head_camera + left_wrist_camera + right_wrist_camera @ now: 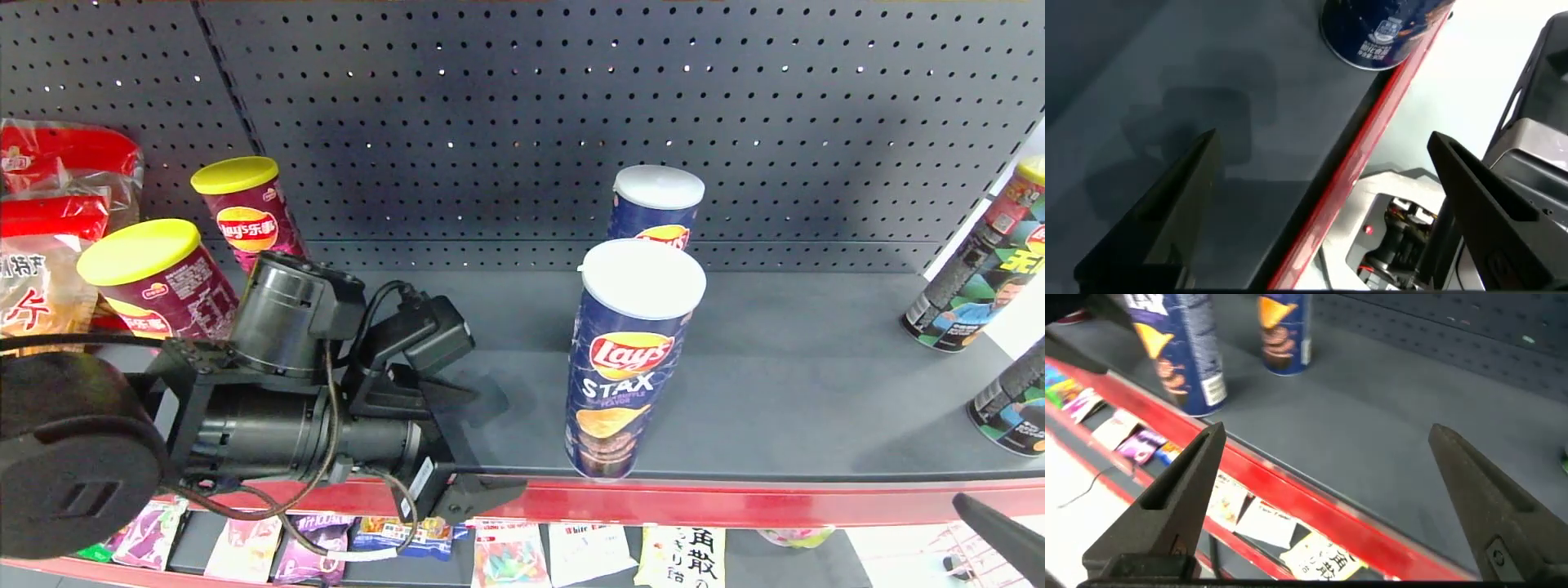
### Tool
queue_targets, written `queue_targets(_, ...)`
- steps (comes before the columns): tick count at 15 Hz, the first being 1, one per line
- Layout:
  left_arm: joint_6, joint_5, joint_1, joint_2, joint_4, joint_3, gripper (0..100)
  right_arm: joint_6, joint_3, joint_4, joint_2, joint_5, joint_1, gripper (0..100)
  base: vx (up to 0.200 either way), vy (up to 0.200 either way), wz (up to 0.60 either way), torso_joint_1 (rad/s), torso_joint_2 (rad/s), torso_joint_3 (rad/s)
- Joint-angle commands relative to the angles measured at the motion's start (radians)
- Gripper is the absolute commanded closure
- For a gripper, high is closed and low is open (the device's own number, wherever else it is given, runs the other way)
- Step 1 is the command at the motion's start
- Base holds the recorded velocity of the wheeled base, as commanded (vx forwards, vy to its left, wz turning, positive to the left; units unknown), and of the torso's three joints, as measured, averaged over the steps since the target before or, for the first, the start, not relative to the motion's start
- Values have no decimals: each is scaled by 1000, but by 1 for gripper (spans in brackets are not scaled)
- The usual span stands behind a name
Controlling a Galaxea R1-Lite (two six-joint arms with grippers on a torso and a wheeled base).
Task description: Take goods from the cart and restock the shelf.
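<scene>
Left hand (1323, 140) spread wide beside the front blue can (629, 359).

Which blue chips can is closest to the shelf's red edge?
The front blue can, right at the red edge; the other blue can stands behind it.

A logo and lettering are printed on the blue can (627, 359) at the shelf's (816, 392) front edge. Logos are borne by the rear yellow-lidded can (249, 214) and the front yellow-lidded can (159, 282) at the left end. Large characters are printed on a white packet (692, 557) below the front edge.
</scene>
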Motion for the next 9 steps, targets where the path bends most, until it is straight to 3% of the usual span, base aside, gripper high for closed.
queue_targets(1, 0, 0, -2, 31, 0, -15, 0, 20, 49, 1, -80, -42, -1, 0, 0, 0, 0, 0, 0, 0)
queue_targets(7, 2, 16, -2, 72, 0, -71, 0, 49, 120, 3, -162, -86, -7, 0, 0, 0, 0, 0, 0, 0)
queue_targets(9, 17, 16, -2, 81, 0, -79, 0, 49, 120, 3, -162, -97, -7, 0, 0, 0, 0, 0, 0, 0)
